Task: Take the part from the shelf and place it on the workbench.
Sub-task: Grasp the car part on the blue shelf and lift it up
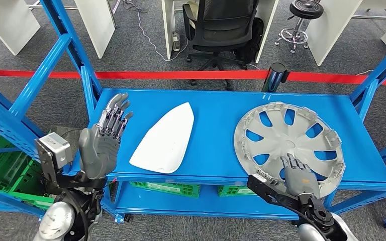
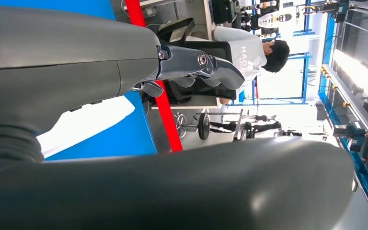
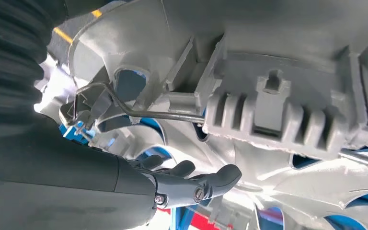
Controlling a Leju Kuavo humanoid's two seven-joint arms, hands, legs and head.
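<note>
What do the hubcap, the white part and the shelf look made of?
Hubcap: likely moulded plastic with matte silver-grey paint; the right wrist view shows ribs, clips and a wire retaining ring.
White part: probably plastic, a smooth satin shell with thin edges; could be painted.
Shelf: looks like steel, glossy blue coating, with flat deck and angled uprights.

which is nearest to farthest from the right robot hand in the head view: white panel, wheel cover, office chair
From the right robot hand:
1. wheel cover, right side of the shelf, under the fingers.
2. white panel, left of middle on the shelf.
3. office chair, on the floor beyond the shelf.
</note>
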